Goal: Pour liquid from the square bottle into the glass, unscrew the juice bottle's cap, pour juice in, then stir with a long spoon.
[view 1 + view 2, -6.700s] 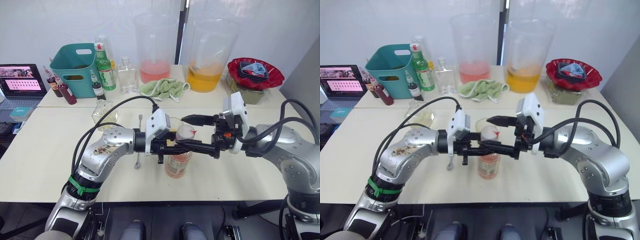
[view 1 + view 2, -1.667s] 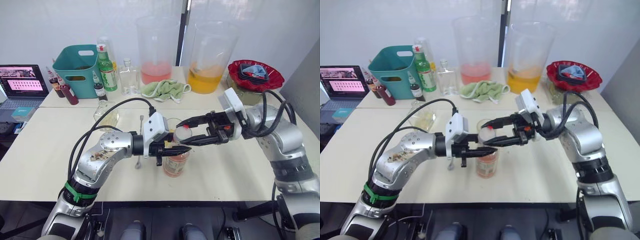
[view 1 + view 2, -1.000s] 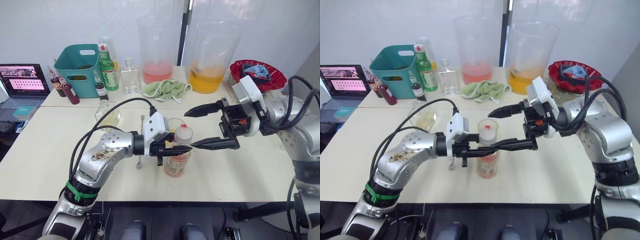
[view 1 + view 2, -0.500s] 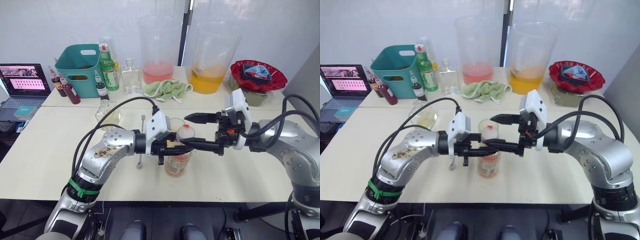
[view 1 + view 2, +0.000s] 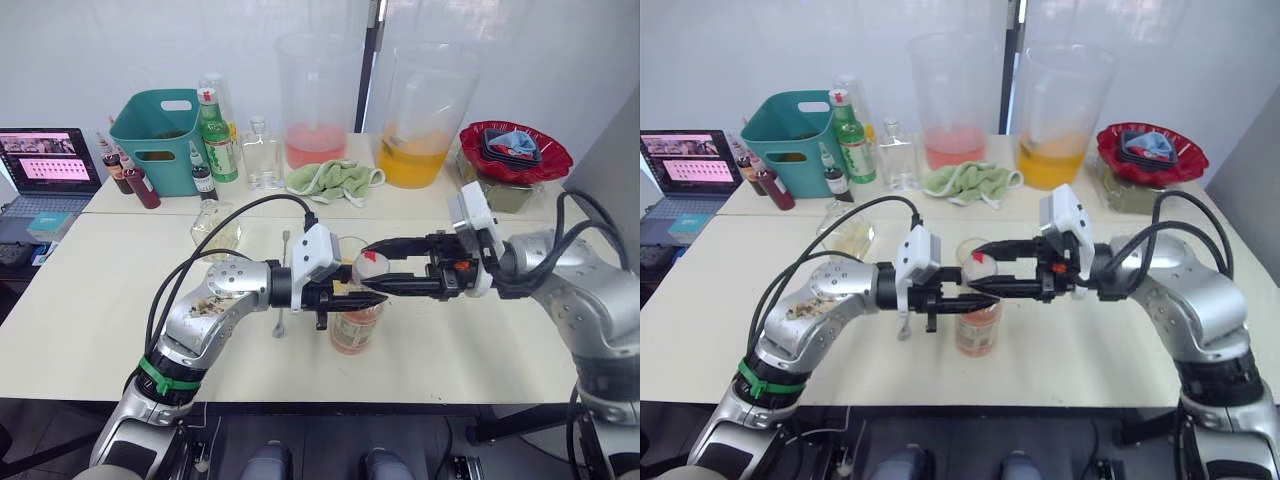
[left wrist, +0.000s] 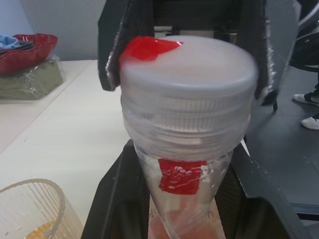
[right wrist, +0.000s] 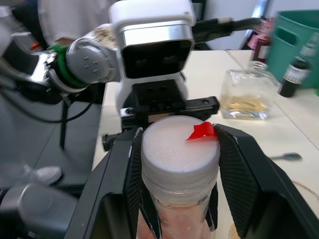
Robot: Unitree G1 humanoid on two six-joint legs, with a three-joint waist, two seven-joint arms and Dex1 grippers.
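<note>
Two head cameras look forward and down over the table (image 5: 100,330), from its near edge to the far edge by the wall. Each wrist camera sits very close to the juice bottle's cap (image 6: 187,74), facing the other from opposite sides. The glass (image 6: 30,211) probably shows at one corner, blurry

Teal bin (image 5: 153,127), green cloth (image 5: 333,179), laptop (image 5: 42,163)

Right pincer (image 7: 175,164) around cap (image 7: 180,149)
</note>
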